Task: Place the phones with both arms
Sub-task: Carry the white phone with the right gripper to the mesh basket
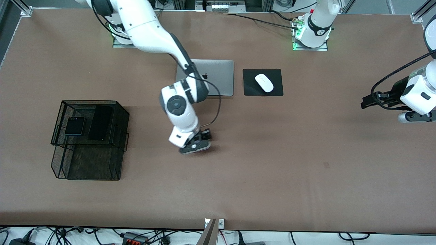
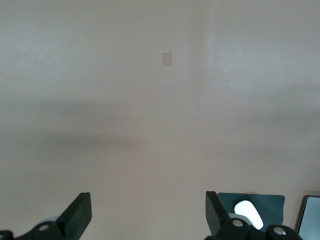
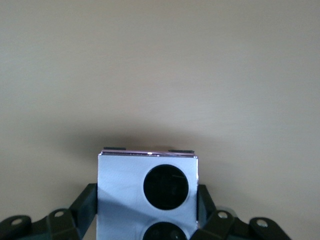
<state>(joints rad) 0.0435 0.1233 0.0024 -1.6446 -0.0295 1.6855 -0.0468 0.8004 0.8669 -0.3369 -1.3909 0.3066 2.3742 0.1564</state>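
Observation:
My right gripper (image 1: 197, 145) is low at the middle of the table, nearer to the front camera than the laptop. It is shut on the lilac-white phone (image 3: 125, 195); its two round black lenses show between the fingers (image 3: 85, 205) in the right wrist view. I cannot tell whether the phone touches the table. The long slim black phone (image 1: 100, 122) and the small black folded phone (image 1: 75, 126) lie side by side on the upper tier of a black mesh tray (image 1: 117, 112). My left gripper (image 1: 367, 102) waits open and empty over the left arm's end of the table, its fingers (image 2: 80, 212) wide apart.
A silver laptop (image 1: 218, 76) lies closed near the robots' bases. Beside it a white mouse (image 1: 264, 82) sits on a black pad (image 1: 252, 89). The mesh tray stands toward the right arm's end, with a lower tier (image 1: 92, 166) nearer to the front camera.

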